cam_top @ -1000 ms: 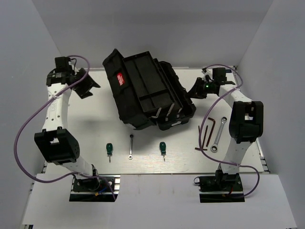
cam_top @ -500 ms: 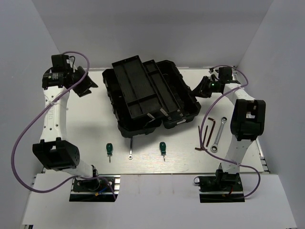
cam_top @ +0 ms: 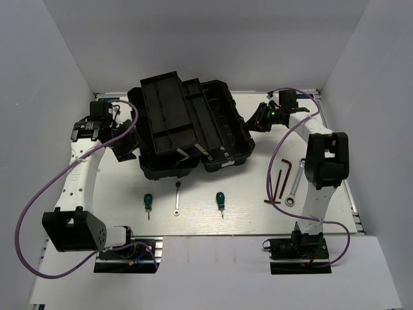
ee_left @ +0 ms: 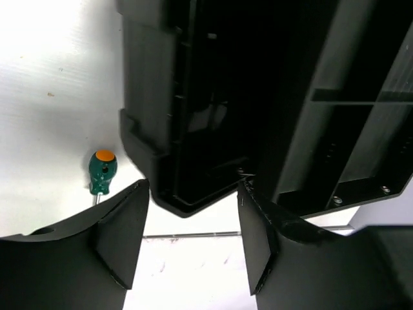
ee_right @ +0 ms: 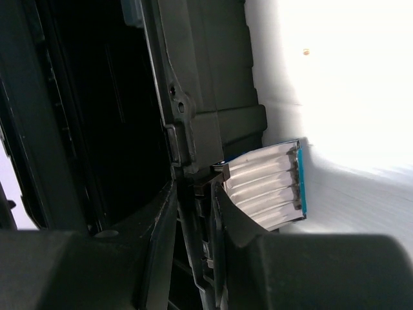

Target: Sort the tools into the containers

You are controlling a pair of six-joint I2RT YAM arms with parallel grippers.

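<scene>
The black toolbox (cam_top: 222, 132) lies open at the back middle, its lid (cam_top: 164, 110) swung over to the left. My right gripper (cam_top: 253, 121) is shut on the toolbox's right rim (ee_right: 193, 213). My left gripper (cam_top: 127, 146) stands open by the box's left front corner (ee_left: 187, 200), with nothing between its fingers (ee_left: 119, 232). Two green-handled screwdrivers (cam_top: 148, 202) (cam_top: 221, 200) and a small wrench (cam_top: 176, 199) lie in front of the box. One screwdriver (ee_left: 101, 169) shows in the left wrist view. A larger wrench (cam_top: 295, 183) and dark hex keys (cam_top: 280, 181) lie at the right.
White walls close in the table on the left, back and right. Purple cables (cam_top: 39, 194) loop from both arms. The arm bases (cam_top: 126, 255) sit at the near edge.
The toolbox has swung and slid to the left with its lid laid open. My left gripper came down to its left front corner. My right gripper followed the rim leftward.
</scene>
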